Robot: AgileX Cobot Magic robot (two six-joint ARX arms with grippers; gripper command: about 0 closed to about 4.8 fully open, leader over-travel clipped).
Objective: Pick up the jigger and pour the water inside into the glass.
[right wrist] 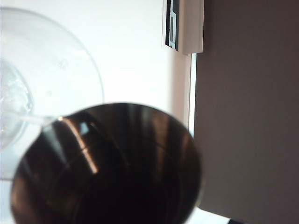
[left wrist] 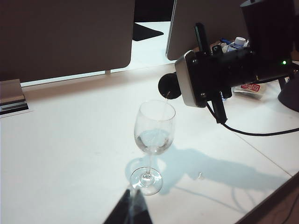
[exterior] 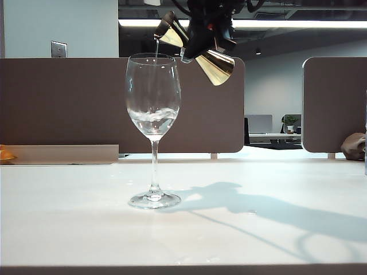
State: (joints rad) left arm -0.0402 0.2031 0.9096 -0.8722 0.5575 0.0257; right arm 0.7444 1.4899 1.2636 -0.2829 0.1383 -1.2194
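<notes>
The jigger (exterior: 198, 50), shiny gold metal and hourglass-shaped, is likely light, stiff and slippery, so it is best held at its narrow waist. It is clamped there by the right gripper (exterior: 207, 35), tipped above the glass (exterior: 153, 129), with water (exterior: 156, 47) streaming in. The left gripper (left wrist: 130, 211), raised well above the table, cannot be judged.

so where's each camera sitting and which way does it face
Exterior: low at table height, facing the glass side-on; right gripper tips the jigger above it.
Left wrist: raised off to the side, looking down at the glass; right arm's wrist and a dark sliver of the left gripper show.
Right wrist: looks into the jigger's cup.
All share the glass.
</notes>
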